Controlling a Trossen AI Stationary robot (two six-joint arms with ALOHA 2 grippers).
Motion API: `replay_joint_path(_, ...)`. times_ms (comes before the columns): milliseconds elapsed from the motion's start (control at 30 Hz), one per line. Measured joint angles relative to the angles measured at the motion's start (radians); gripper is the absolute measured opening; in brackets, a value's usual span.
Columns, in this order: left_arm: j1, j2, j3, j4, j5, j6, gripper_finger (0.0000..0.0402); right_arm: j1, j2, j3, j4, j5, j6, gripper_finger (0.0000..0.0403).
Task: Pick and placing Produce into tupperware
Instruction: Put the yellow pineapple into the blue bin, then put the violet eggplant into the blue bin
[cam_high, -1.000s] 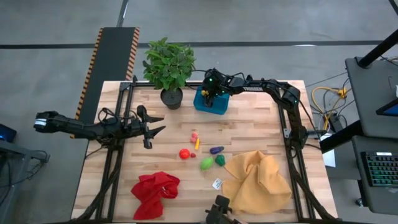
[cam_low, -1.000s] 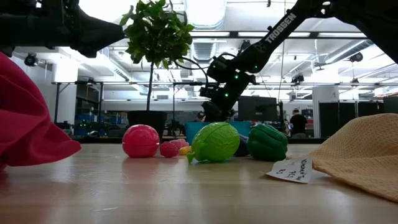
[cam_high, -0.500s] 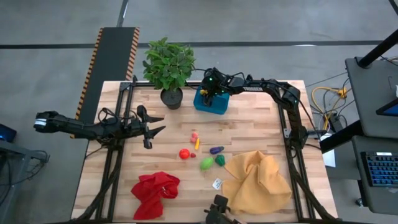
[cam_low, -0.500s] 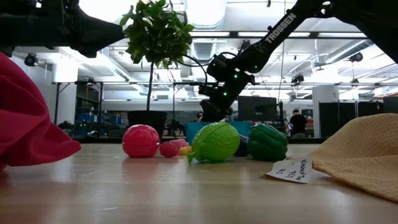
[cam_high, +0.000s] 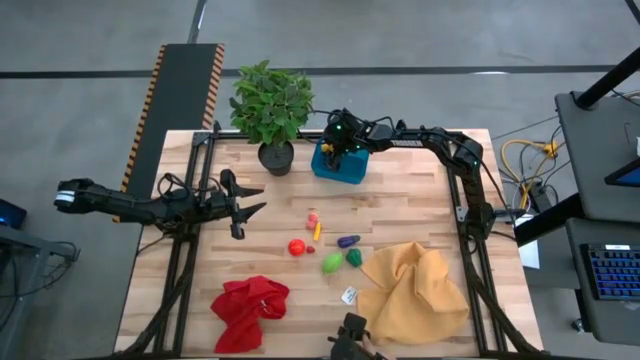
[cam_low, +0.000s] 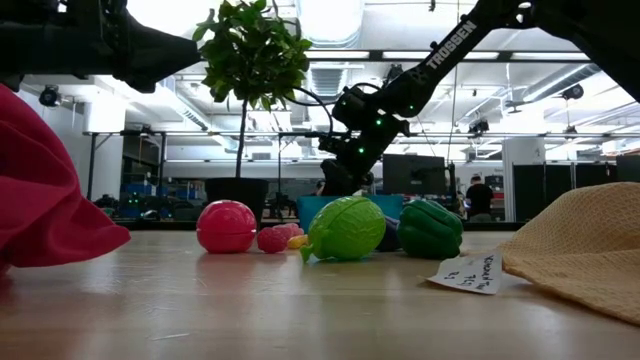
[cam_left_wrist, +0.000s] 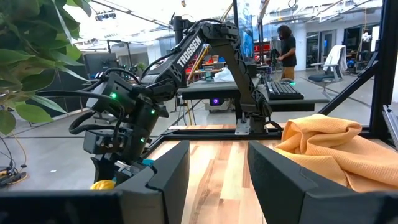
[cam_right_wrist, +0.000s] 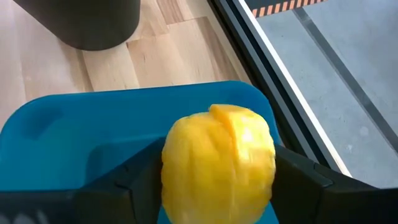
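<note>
My right gripper (cam_high: 338, 146) hangs over the teal tub (cam_high: 351, 170) at the table's far edge, opening to let go of a yellow toy fruit (cam_right_wrist: 217, 162). The tub's blue floor (cam_right_wrist: 74, 134) shows right under the fruit. The rest of the produce lies mid-table: a red ball (cam_high: 296, 247), a pink piece (cam_high: 313, 217), a yellow-orange piece (cam_high: 318, 231), a purple one (cam_high: 348, 241), a light green one (cam_high: 332, 263) and a dark green one (cam_high: 354, 257). My left gripper (cam_high: 250, 210) waits open over the table's left side. My right gripper has the yellow toy fruit between its two fingers (cam_right_wrist: 124, 186), one on each flank (cam_right_wrist: 171, 171). It comes from above, pointing down into the tub. The fruit is lifted clear of the tub's floor.
A potted plant (cam_high: 271, 108) stands just left of the tub. A red cloth (cam_high: 250, 310) lies near the front edge, a mustard cloth (cam_high: 415, 292) at front right, with a small white tag (cam_high: 349, 295) between them. Bare wood (cam_high: 400, 200) lies between tub and produce.
</note>
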Motion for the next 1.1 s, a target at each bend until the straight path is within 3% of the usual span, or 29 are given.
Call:
replay_joint_path(467, 0.0, 0.002, 0.0, 0.0, 0.0, 0.0, 0.0148, 0.0, 0.0, 0.0, 0.003, 0.0, 0.017, 0.0265)
replay_joint_path(733, 0.0, 0.004, 0.0, 0.0, 0.0, 0.0, 0.0148, 0.0, -0.02, -0.001, -0.009, 0.001, 0.02, 0.0261)
replay_joint_path(1100, 0.0, 0.005, 0.0, 0.001, 0.0, 0.0, 0.0148, 0.0, -0.191, -0.001, -0.273, 0.009, 0.008, 0.0245)
